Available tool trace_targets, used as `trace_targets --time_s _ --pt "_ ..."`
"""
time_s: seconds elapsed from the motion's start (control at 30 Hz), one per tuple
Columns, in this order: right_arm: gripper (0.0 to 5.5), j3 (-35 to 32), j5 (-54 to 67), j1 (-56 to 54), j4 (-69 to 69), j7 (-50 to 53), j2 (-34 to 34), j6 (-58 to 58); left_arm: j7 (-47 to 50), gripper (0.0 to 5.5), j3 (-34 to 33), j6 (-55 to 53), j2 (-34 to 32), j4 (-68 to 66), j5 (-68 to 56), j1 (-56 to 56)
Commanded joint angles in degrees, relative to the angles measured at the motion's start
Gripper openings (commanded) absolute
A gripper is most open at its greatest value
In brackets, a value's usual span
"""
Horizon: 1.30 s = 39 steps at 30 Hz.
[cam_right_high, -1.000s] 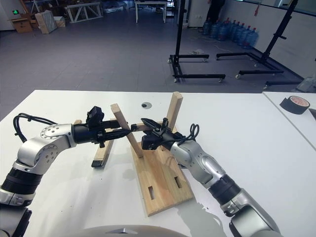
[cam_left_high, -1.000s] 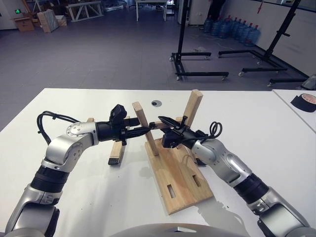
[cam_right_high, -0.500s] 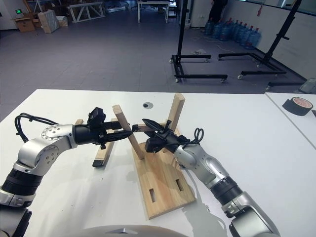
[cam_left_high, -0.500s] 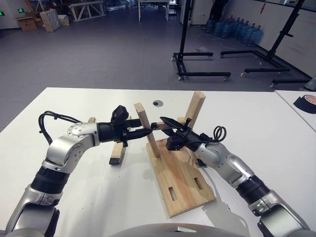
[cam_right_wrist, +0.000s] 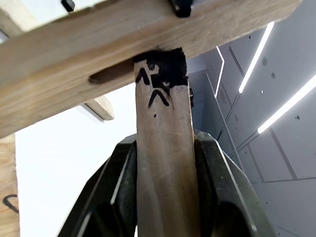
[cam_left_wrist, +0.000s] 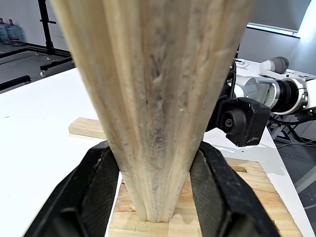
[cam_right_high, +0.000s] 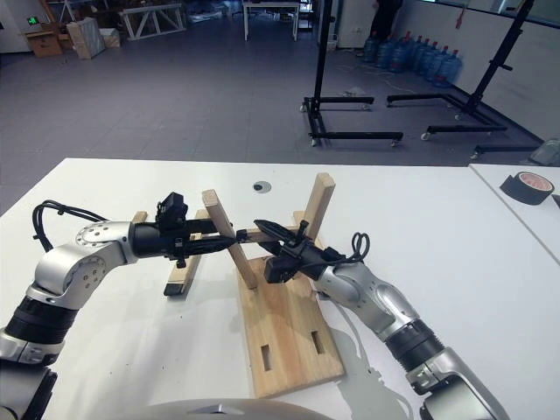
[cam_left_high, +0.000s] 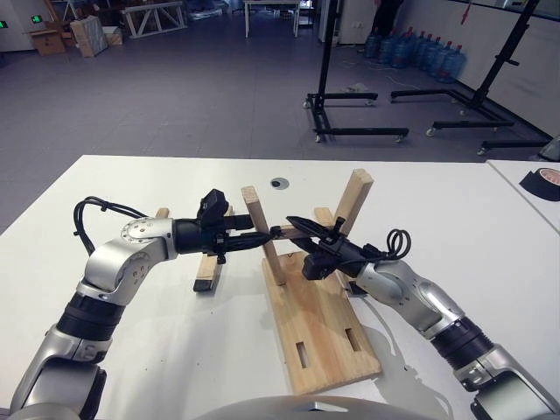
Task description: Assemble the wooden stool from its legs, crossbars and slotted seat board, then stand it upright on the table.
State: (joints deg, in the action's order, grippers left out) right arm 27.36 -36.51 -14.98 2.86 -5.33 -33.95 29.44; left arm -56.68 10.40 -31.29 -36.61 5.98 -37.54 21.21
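- The flat slotted seat board (cam_left_high: pixel 319 328) is pale honey wood with fine straight grain; its slots show dark.
- The slanted wooden leg on the left (cam_left_wrist: pixel 153 98) is light tan, streaked with grey-brown grain lines.
- The narrow wooden crossbar (cam_right_wrist: pixel 165 163) is the same tan, with black marker scrawl and chevron strokes at its end.
- The left gripper (cam_left_high: pixel 261 237) and right gripper (cam_left_high: pixel 293 224) are matt black.
- The rectangular table (cam_left_high: pixel 455 201) is plain white.
- The roll of tape (cam_left_high: pixel 541 181), far right, is black.
- The large water bottles (cam_left_high: pixel 429 51), far off, are blue.
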Motion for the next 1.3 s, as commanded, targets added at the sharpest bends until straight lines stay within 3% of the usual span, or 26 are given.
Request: trace_targets --time_s 0.03,0.47,0.6,1.0,1.07,1.3 --pt "1.26 8.22 -8.86 17.39 12.85 -12.57 -12.13 -5.14 1.19 2.01 -1.08 -4.92 -8.96 -8.95 7.46 -5.97" --pt "1.26 18.83 -19.02 11.49 8.21 -31.78 -14.98 -5.0 3.19 2.01 1.53 -6.11 -5.78 -3.28 7.98 -3.43" --pt "1.26 17.77 -15.32 12.23 4.32 -35.82 -15.5 -7.75 4.41 2.01 1.6 -5.92 -5.17 -2.6 8.46 -3.34" --pt "1.26 15.86 -7.83 5.99 1.18 -31.92 -11.49 -9.11 8.53 2.01 3.66 -4.3 0.0 -4.32 10.19 -1.97" --pt "1.95 15.19 -6.87 5.93 2.14 -31.45 -11.26 -9.81 8.42 2.01 3.41 -3.87 -0.2 -4.47 10.29 -1.97" --pt "3.48 14.48 -8.09 5.3 5.84 -31.9 -9.99 -12.36 8.21 2.01 3.28 -2.79 -0.69 -4.39 10.3 -1.63"
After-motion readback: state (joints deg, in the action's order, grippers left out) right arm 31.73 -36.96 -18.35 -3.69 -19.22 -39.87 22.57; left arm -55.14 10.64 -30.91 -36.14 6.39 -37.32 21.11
